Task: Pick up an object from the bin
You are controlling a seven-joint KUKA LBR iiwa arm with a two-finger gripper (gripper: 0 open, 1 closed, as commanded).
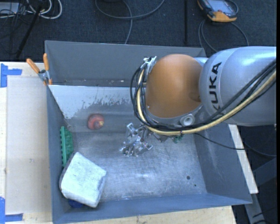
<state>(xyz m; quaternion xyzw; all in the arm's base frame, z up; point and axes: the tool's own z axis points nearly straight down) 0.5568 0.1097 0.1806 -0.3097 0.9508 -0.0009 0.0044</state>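
1. The gripper (136,141) is a shiny metal clump over the bare floor of the grey bin (177,176), about the middle. I cannot tell if it is open or closed.
2. Just above it sits the round orange cover (172,85) on the arm's wrist, with yellow and black cables (141,97) looped round it.
3. The nearest thing is a small red ball (95,122). It lies to the left of the gripper, close to the back wall, and the two do not touch.
4. A green comb-like strip (65,146) stands along the left wall.
5. A white block (83,178) lies in the front left corner of the bin, and a bit of something blue (74,203) peeks out from under it.
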